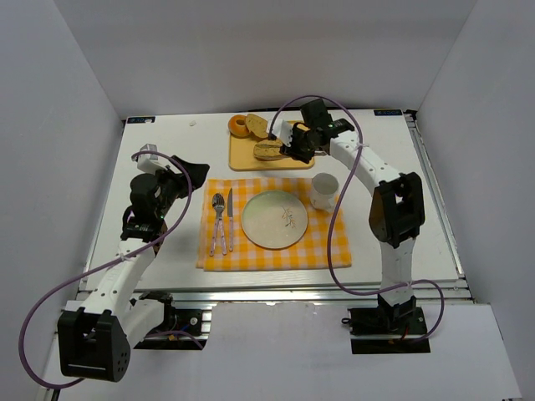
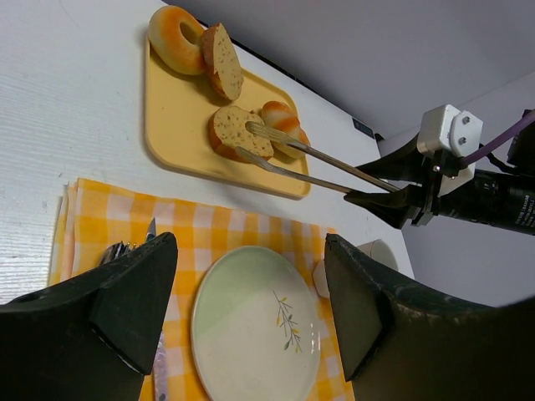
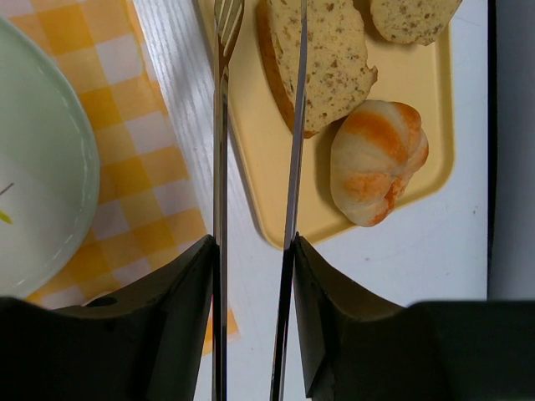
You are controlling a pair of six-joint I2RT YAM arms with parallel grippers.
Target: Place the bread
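left gripper (image 2: 249, 267): released, fingers spread wide, holding nothing, hovering off the 9 o'clock side of the checked placemat (image 1: 334, 246)
fork (image 1: 217, 219) + knife (image 1: 228, 215) side by side on the mat's left strip, both lying along 12–6
plate (image 1: 255, 219) mid-mat, nothing on it; white mug (image 1: 324, 190) at the plate's 2 o'clock, just beside the rim
yellow tray (image 1: 242, 154) at the plate's 12 o'clock, off the mat
on the tray: ring-shaped bun (image 1: 239, 125) at the far left corner, oval slice (image 1: 257, 125) touching its right side, bread (image 3: 330, 67) lying flat in the near half, scored roll (image 3: 378, 163) just beside the bread
bread long axis ~9–3 in the top view and roughly parallel to the tongs (image 3: 219, 167); crust edge faces 6
tongs reach in from 3 o'clock; one arm lies across the top of the bread, the fork-tipped arm sits just outside the crust edge. can't tell if the slice is actually pinched
right gripper (image 3: 253, 251): part-open around the tongs' two arms, over the tray's right end
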